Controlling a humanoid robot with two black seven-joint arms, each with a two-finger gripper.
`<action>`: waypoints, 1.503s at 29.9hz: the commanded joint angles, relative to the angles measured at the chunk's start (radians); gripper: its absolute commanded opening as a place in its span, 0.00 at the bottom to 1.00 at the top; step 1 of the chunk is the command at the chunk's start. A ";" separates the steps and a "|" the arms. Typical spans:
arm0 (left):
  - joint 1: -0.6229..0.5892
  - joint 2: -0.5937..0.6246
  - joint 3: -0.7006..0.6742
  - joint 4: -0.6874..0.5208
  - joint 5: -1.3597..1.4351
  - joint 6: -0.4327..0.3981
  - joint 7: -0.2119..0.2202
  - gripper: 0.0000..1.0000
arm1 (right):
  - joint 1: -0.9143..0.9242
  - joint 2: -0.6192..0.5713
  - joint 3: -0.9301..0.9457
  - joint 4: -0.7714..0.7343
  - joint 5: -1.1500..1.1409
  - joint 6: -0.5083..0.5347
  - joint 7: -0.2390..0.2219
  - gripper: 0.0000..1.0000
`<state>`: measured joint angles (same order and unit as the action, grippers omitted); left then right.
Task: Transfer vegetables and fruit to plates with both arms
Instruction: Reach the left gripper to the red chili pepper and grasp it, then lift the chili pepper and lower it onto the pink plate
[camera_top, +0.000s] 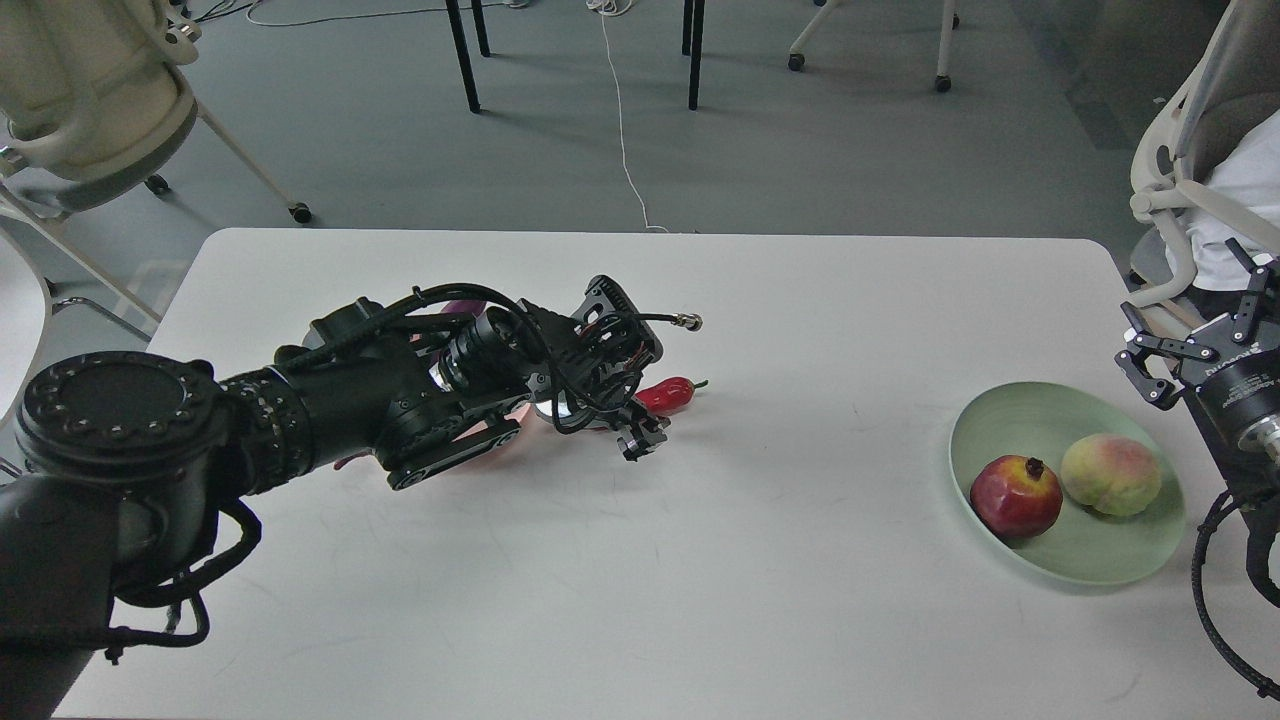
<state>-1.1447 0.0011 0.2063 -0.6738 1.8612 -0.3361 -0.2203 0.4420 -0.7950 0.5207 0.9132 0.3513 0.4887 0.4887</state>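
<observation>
Now the left tool (640, 425) pinches the chili (668, 394); it could slip off. The right tool (1190, 330) is spread.

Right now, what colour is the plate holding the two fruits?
Pale green plate, clearest in the head view.

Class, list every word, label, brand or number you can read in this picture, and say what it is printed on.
White lettering on the right gripper's black wrist body: too small and tilted to read.
No readable text on the green plate, the left gripper or the table.
</observation>
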 joint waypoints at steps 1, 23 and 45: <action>0.003 -0.001 0.004 0.005 -0.002 0.005 0.002 0.54 | 0.000 0.002 -0.005 0.001 0.000 0.000 0.000 0.99; -0.243 0.196 -0.031 -0.303 -0.373 -0.092 0.053 0.11 | -0.002 0.002 0.002 -0.007 0.000 0.000 0.000 0.99; -0.050 0.499 -0.002 -0.424 -0.270 -0.086 0.145 0.21 | -0.009 0.003 0.018 -0.043 0.000 0.000 0.000 0.99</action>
<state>-1.1970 0.5022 0.2045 -1.0985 1.5879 -0.4223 -0.0801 0.4317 -0.7915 0.5342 0.8784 0.3513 0.4887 0.4887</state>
